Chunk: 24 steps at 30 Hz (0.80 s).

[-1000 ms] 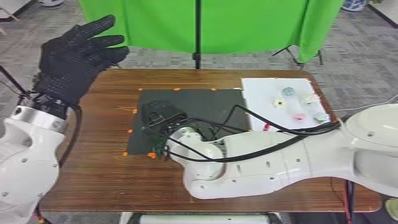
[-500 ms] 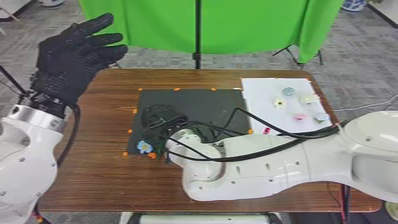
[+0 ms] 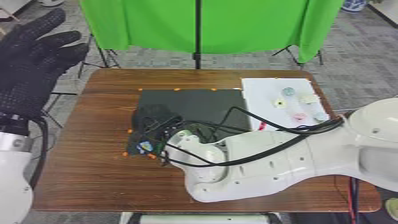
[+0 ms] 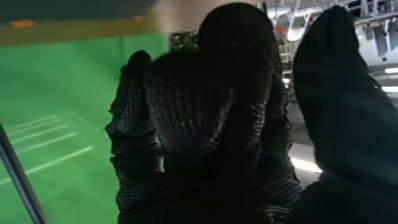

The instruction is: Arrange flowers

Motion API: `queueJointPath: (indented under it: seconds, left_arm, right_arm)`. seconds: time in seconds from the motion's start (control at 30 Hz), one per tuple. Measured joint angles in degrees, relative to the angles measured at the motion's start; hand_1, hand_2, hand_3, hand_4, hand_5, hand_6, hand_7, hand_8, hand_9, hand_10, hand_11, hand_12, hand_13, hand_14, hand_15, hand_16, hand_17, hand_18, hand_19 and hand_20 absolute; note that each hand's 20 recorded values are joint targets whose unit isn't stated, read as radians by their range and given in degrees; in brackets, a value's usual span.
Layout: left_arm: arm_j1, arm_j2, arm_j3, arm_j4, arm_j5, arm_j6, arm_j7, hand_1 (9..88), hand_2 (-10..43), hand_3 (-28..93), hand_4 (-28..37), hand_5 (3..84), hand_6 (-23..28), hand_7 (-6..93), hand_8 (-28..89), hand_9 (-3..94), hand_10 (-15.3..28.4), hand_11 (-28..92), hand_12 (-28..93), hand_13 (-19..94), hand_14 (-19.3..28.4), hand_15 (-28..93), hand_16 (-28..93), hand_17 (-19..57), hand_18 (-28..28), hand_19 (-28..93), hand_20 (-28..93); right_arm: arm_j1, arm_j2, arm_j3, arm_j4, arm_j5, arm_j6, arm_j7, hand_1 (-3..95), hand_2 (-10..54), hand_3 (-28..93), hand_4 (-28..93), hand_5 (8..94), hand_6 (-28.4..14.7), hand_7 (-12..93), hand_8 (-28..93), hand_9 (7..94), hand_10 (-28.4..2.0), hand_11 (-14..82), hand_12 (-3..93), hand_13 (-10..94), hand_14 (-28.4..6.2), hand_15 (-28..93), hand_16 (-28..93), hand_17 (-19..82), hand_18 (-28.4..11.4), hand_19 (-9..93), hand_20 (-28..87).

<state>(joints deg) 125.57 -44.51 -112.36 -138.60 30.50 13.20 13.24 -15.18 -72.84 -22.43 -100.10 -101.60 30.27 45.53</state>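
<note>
head view: bright, even | right wrist view: foreground near-black; lights (image 4: 390, 89) glaring; green cloth (image 4: 89, 95) pale-streaked

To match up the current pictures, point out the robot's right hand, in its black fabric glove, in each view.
Head view: right hand, left of centre, over the left part of the flat dark mat.
Right wrist view: the same hand rises through the middle, close to the camera.
Shared landmark: bright green cloth, beyond the brown wooden table in one, behind the glove in the other.
</note>
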Motion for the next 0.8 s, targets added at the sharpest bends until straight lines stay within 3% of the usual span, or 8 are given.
queueJointPath:
  seconds: [0.23,0.4,0.5,0.8]
  left_arm:
    - [7.8,-3.8,-1.95,-0.91,0.01,0.74,-0.27,21.9,8.1,77,-26.2,36.6,10.3,15.0,-10,34.1,21.8,29,11,26,28.4,53,-10,-5.8,27.0,66,14]
    - [12.2,-5.22,-2.58,-1.74,0.01,1.67,0.03,21.9,8.1,77,-26.2,36.6,10.3,14.9,-10,34.2,21.8,29,12,27,28.4,55,-10,-5.8,27.0,66,14]
    - [13.1,-5.75,-2.44,-1.79,0.01,2.18,0.07,22.0,8.2,77,-26.3,36.6,10.3,14.9,-10,34.7,22.3,31,12,28,28.4,62,-10,-5.8,27.0,66,14]
    - [12.7,-6.4,-1.01,-1.78,0.01,2.78,-0.15,22.0,8.2,77,-26.3,36.5,10.3,14.9,-10,34.8,22.2,31,12,28,28.4,62,-13,-5.7,26.9,66,14]
  right_arm:
    - [-6.6,7.4,13.3,-6.0,-3.4,-5.3,1.1,33.9,-8.4,71,-28,56.6,1.1,15,-14,84.4,-11.1,26.7,16.9,81,-6.8,56,17,31,-19.5,81,16]
    - [-12.4,14.0,21.1,-8.0,-3.7,-6.2,3.5,35.2,-8.6,76,-28,56.1,-0.2,14,-13,81.7,-12.2,26.8,16.6,80,-7.4,57,17,31,-19.9,81,15]
    - [-16.7,18.0,27.6,-8.2,-4.0,-7.2,5.2,35.3,-8.7,76,-28,56.0,-0.5,14,-12,81.1,-12.4,27.0,16.3,80,-7.6,57,16,32,-20.1,81,14]
    - [-27.6,28.8,44.9,-6.9,-4.0,-10.0,10.3,34.7,-9.4,75,-28,53.4,-1.8,13,-12,79.9,-13.6,27.1,16.0,79,-8.4,57,16,34,-21.3,83,11]
